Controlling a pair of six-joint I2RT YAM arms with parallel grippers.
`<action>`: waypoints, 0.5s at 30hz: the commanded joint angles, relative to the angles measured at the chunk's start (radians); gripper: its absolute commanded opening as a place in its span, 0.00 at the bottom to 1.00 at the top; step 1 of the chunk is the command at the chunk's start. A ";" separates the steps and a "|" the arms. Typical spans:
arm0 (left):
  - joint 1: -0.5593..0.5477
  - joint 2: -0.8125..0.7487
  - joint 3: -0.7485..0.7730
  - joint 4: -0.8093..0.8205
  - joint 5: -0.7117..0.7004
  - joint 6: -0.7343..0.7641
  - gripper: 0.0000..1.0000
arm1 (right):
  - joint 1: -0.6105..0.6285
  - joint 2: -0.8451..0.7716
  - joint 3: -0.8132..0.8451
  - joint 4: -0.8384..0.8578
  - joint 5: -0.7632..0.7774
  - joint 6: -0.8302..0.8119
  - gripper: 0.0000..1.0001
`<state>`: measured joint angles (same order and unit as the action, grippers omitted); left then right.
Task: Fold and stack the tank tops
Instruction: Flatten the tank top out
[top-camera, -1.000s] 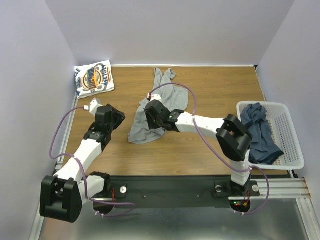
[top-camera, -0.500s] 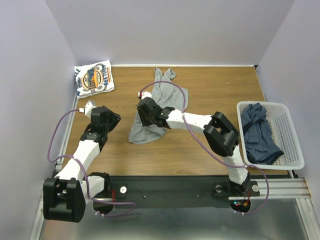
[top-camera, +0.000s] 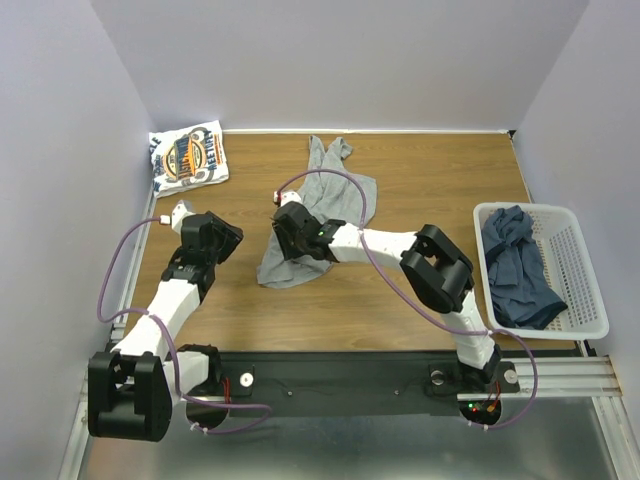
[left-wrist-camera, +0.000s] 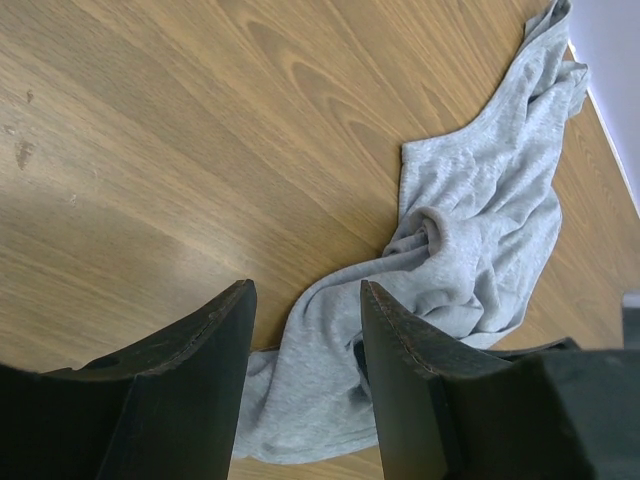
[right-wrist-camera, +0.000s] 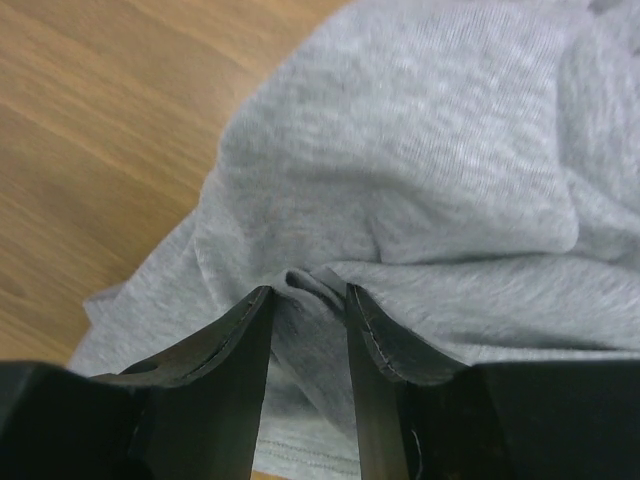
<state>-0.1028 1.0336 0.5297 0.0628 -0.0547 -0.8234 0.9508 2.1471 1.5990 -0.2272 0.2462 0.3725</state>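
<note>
A light heather grey tank top (top-camera: 338, 190) lies crumpled at the middle of the table; it also shows in the left wrist view (left-wrist-camera: 470, 240) and the right wrist view (right-wrist-camera: 420, 150). My right gripper (top-camera: 287, 224) sits on its lower left part, part open around a puckered fold of the grey cloth (right-wrist-camera: 308, 290). My left gripper (top-camera: 226, 240) is open and empty, raised over bare wood just left of the grey top's hem (left-wrist-camera: 305, 290). A folded white tank top with a blue-and-orange logo (top-camera: 188, 157) lies at the far left corner. Dark slate-blue tank tops (top-camera: 515, 265) lie in the basket.
A white plastic mesh basket (top-camera: 590, 290) stands at the right edge of the table. Purple walls close in the left, back and right sides. Cables loop over both arms. Bare wood (top-camera: 440, 180) lies between the grey top and the basket.
My right gripper has slid left across the grey tank top toward its left edge, bunching the cloth a little. The left arm has drawn slightly left.
</note>
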 joint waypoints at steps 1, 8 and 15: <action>0.006 0.000 -0.023 0.042 0.012 0.009 0.57 | 0.025 -0.070 -0.036 0.028 0.007 0.031 0.41; 0.006 0.005 -0.033 0.049 0.021 0.004 0.57 | 0.025 -0.087 -0.069 0.026 0.091 0.069 0.25; 0.005 0.035 -0.056 0.087 0.049 0.004 0.43 | 0.022 -0.329 -0.206 0.017 0.350 0.157 0.04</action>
<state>-0.1028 1.0523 0.4973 0.0895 -0.0242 -0.8257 0.9703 1.9930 1.4330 -0.2417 0.4137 0.4652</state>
